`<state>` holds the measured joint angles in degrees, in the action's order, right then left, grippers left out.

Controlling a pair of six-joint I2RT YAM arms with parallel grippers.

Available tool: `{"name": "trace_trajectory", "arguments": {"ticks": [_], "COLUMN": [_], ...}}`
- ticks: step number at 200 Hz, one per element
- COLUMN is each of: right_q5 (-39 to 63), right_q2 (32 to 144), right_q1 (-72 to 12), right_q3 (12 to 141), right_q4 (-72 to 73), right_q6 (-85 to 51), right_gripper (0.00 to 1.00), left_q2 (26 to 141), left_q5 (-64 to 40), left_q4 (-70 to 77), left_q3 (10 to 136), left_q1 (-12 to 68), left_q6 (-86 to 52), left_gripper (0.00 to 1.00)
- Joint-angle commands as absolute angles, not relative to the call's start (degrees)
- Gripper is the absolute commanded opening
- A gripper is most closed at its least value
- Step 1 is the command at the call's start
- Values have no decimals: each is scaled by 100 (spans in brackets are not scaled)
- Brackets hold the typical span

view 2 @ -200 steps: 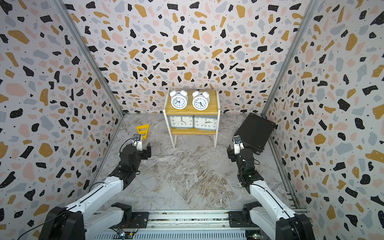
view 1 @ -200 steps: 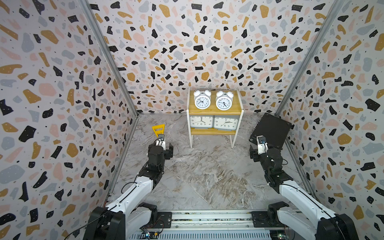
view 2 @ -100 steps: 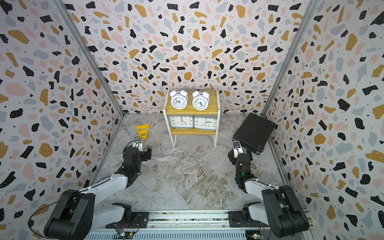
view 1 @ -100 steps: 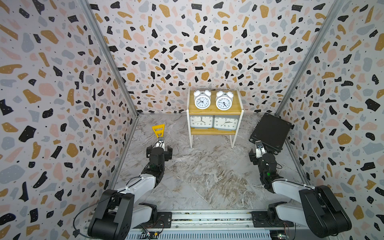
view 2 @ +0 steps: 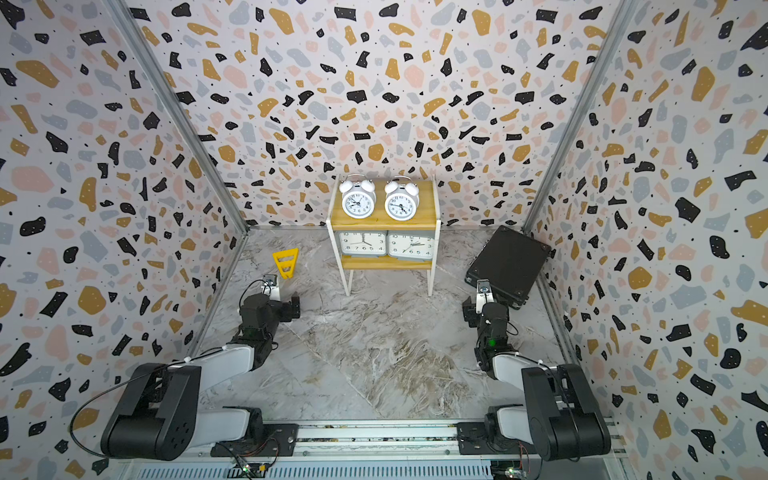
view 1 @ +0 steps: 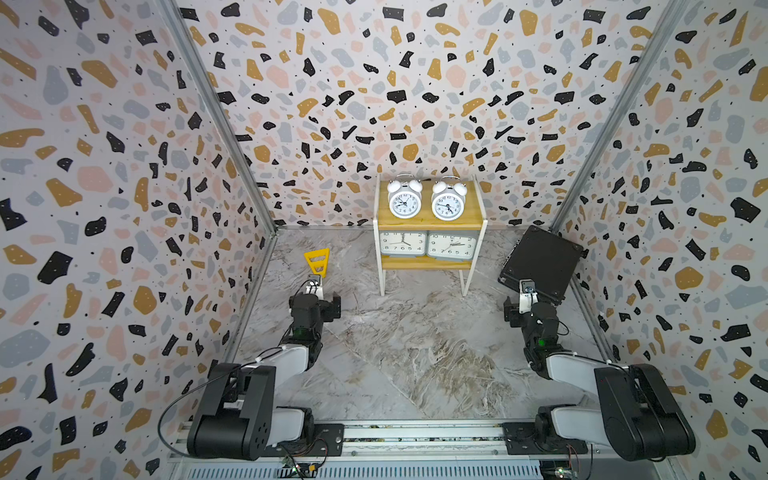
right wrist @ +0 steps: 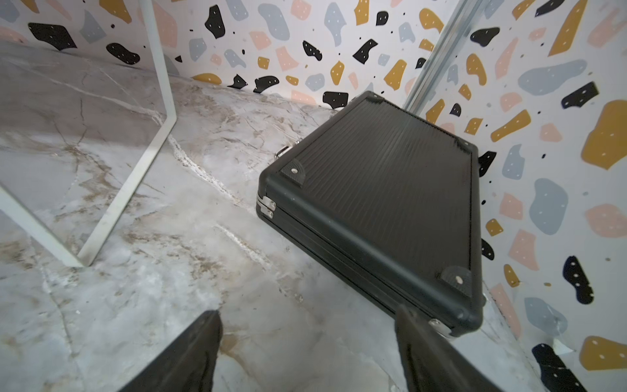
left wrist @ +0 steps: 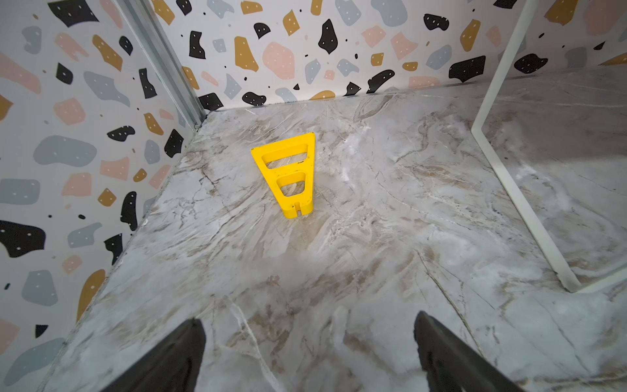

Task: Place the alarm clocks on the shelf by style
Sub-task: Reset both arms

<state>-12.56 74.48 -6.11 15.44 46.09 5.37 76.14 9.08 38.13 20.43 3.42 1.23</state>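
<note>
- Top views are both showing the shelf [view 1: 430, 227] standing upright on the tabletop [view 1: 415, 345], close to the speckled back wall.
- On the shelf's upper board a round white twin-bell clock [view 1: 404, 203] is standing upright with its dial facing forward, and the second round clock [view 1: 447, 205] is standing just beside it.
- On the shelf's lower board a rectangular grey clock [view 1: 402, 244] is sitting under the upper board. The second rectangular clock [view 1: 451, 247] is sitting just beside it, turned slightly; whether the two cases are touching I cannot tell.
- A yellow piece [view 1: 318, 262] with two cut-outs is lying flat on the tabletop, apart from the shelf on the side nearest the left arm.
- A black case [view 1: 540, 264] is lying closed on the shelf's other side, near it but not touching it.
- Left wrist view is showing the left end effector [left wrist: 308, 317] with its jaws spread wide and nothing between them. It is pointing toward the yellow piece, with part of the shelf's white frame showing at the edge.
- Right wrist view is showing the right end effector [right wrist: 307, 310] with its jaws also standing well apart and gripping nothing. It is facing the black case, with the shelf's white frame showing beside it.
- Both arms are sitting folded low in front of the shelf, well apart from it and from all four clocks.
</note>
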Motion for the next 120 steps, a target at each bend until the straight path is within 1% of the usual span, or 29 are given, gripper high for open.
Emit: {"name": "trace_trajectory", "arguments": {"ticks": [1,35,72,101,120], "right_q5": [-898,-538,-488,-429,-404], "right_q2": [7456,7913,8183,8691,8562], "right_q1": [-461,-189,-114,-113,-106], "right_q3": [1596,1515,1468,1549,1794], "right_q4": [4833,5348,5622,6005,5311], "right_q6": [304,115,35,77,81], "right_gripper": [86,86,86,87,87], "left_q2": [7712,7934,8171,8153,8155], "left_q5": [490,226,70,88,102], "left_q4": [4430,4694,4868,4730,4732], "left_q3": [1890,1833,1854,1907,1909], "left_q1": [196,73,44,44,44], "left_q6": [-65,-94,-72,-82,-89], "left_gripper": [100,100,99,99,99]}}
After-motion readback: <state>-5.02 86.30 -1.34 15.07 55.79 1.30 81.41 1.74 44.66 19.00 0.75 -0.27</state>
